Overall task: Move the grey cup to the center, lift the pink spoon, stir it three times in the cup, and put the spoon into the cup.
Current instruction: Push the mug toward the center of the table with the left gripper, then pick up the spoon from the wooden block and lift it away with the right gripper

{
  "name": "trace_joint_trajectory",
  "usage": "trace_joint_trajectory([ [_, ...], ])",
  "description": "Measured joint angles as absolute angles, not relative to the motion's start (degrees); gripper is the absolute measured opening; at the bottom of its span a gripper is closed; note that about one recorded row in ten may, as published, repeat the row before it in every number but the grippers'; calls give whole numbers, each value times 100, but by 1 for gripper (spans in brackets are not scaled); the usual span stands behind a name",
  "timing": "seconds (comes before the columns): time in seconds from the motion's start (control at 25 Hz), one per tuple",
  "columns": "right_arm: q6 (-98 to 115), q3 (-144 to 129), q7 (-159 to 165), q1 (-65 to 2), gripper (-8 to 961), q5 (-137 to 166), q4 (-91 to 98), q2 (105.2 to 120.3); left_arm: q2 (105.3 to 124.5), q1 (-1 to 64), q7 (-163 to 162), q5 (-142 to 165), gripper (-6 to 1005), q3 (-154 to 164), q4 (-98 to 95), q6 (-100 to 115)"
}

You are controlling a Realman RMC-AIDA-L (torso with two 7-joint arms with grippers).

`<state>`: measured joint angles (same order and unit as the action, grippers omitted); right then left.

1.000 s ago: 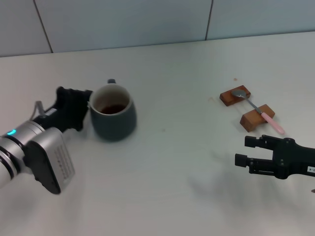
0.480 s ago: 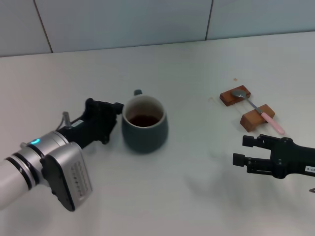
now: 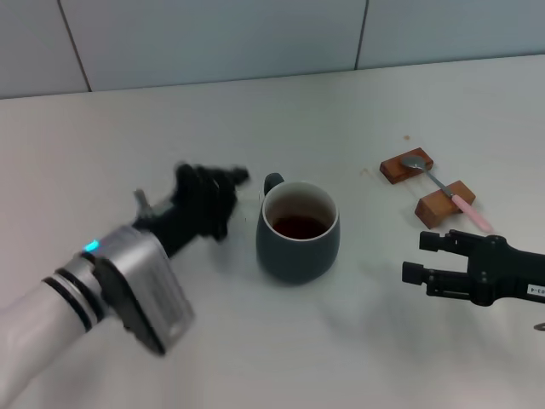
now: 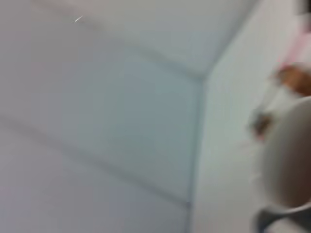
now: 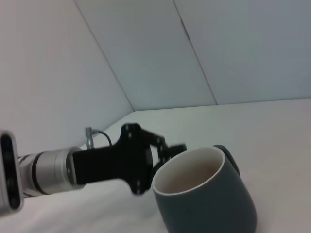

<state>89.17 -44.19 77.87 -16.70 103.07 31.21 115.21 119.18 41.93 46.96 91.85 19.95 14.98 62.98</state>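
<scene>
The grey cup point(image 3: 298, 235) stood mid-table, the left gripper point(image 3: 223, 192) just beside its handle side, jaw state unclear. Right of the cup, the right gripper point(image 3: 416, 258) waited open near the pink spoon point(image 3: 450, 194) on wooden blocks point(image 3: 428, 189); lifting it looked next.

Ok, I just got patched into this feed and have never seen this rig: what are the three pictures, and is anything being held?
It is a two-armed robot. The head view looks down on a white table. The other two come from cameras on each wrist. The left gripper is beside the grey cup, which holds dark liquid, and appears apart from it. The right gripper hovers open near the pink spoon, which lies across two wooden blocks. Nothing is held. The right wrist view shows the cup and left gripper; the left wrist view is blurred.
</scene>
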Motion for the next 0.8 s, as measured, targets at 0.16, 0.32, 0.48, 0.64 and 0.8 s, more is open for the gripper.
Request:
trace_joint_trajectory([
  [0.16,8894,-4247,7786,-1664,809,10279,3108,11553,11910,4045,3854,9201,-2,890,1574,6394],
  [0.32,9126,-3322,7804,-1580,809,10271,3069,11714,11851,3863,1527,9464,-2,844,1205,6941],
  [0.48,9470,-2452,7959,-1484,808,10264,3008,11804,11853,3586,-546,10180,-1,928,463,7668],
  [0.64,9985,-738,8594,-1266,808,10248,2233,11791,11834,3382,-2526,10744,49,1392,-394,8193],
  [0.8,10081,-101,9060,-1084,807,10247,1674,11721,11848,3231,-2942,10941,165,2018,-839,8527],
])
